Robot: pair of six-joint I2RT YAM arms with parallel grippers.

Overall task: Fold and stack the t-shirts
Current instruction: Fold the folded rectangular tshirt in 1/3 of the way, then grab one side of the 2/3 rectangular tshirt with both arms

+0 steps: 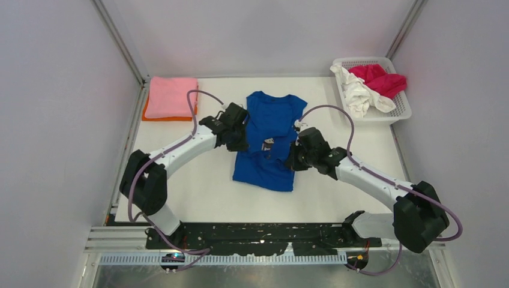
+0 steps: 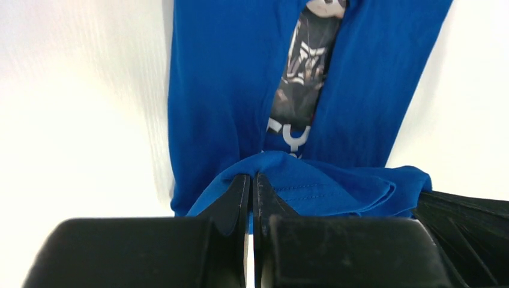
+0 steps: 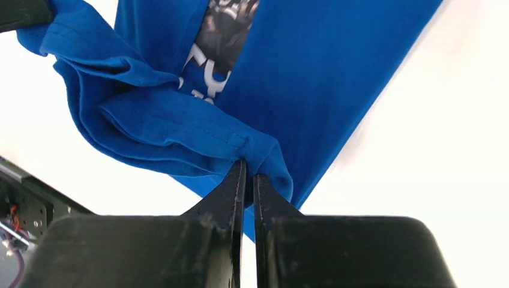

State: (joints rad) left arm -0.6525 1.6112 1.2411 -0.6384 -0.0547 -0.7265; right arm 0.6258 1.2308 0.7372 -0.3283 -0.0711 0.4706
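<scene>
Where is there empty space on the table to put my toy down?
The table is bare on the near side of the blue t-shirt, and between it and the basket. The middle is crowded: left gripper and right gripper both pinch the shirt there.

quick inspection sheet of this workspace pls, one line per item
surface: white table, flat
job's things: blue t-shirt mid-table, sides folded in; pink t-shirt folded on orange t-shirt, far left; white t-shirt and crimson t-shirt bunched in basket, far right
clutter: nothing seen
grippers: left gripper and right gripper each shut on a stitched edge of the blue t-shirt
cables: purple cables arch off both arms
surroundings: plain white walls, metal frame posts
</scene>
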